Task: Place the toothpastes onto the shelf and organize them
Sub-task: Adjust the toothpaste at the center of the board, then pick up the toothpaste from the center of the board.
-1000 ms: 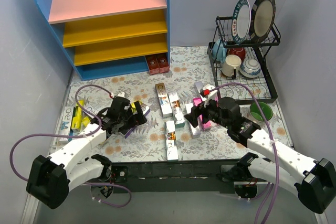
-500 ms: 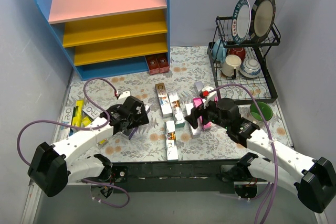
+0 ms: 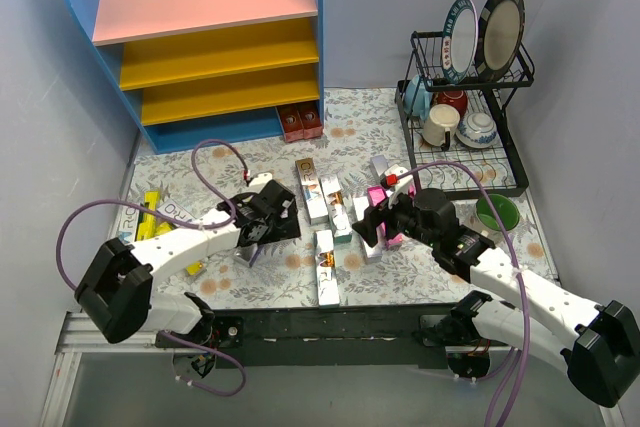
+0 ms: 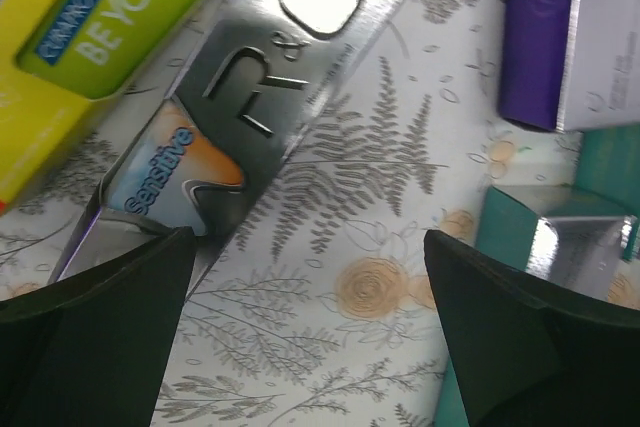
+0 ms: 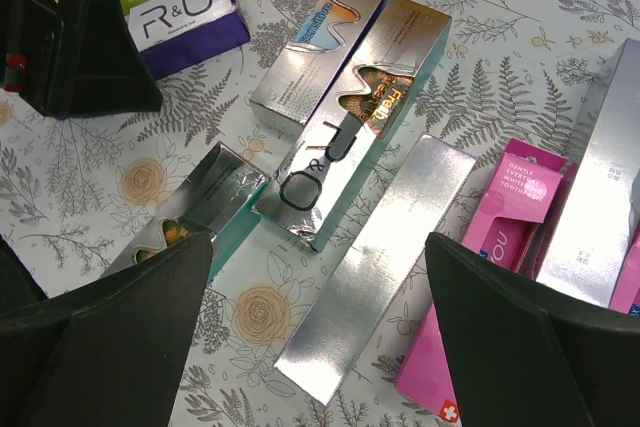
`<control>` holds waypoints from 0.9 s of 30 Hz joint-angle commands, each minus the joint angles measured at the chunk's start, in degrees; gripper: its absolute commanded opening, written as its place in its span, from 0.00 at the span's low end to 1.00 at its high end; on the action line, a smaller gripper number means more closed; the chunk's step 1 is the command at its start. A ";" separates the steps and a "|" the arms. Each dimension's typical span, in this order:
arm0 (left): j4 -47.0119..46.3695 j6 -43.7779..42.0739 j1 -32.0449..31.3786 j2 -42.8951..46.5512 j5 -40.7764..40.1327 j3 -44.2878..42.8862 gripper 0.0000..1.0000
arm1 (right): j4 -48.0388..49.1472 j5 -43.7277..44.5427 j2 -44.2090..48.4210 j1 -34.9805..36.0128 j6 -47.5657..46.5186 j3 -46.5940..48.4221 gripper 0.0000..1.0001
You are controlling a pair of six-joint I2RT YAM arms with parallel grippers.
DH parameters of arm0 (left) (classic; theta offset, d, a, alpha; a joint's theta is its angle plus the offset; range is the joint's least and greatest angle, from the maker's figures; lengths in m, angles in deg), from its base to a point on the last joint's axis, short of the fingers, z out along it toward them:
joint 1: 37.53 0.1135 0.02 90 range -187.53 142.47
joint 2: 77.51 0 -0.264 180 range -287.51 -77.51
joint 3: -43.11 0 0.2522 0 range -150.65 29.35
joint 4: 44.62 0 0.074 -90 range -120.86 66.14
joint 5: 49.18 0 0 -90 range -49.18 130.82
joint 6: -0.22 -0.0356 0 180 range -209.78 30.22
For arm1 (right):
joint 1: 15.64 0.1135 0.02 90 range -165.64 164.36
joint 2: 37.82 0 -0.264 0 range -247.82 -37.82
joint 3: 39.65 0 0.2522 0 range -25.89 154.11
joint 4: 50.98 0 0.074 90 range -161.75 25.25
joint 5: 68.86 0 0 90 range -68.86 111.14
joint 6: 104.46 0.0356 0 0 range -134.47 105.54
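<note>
The shelf stands at the back left, with dark red boxes at its lower right corner. Toothpaste boxes lie scattered on the floral mat. My left gripper is open and empty over bare mat. A silver "Sensitive" box and a yellow box lie just beyond it, and a teal box is by its right finger. My right gripper is open above a plain silver box. A silver-teal box and a pink box lie beside it.
A black wire dish rack with plates, cups and a teapot stands at the back right. A green bowl sits in front of it. Yellow boxes lie at the mat's left edge. A purple box lies near my left gripper.
My left gripper has moved right, away from the yellow boxes and toward the middle of the mat. My right gripper has barely moved.
</note>
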 commanded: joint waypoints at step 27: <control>4.93 7.62 -5.77 -1.27 -7.74 2.63 0.97 | 4.58 -2.19 0.09 0.21 -0.19 -1.80 0.95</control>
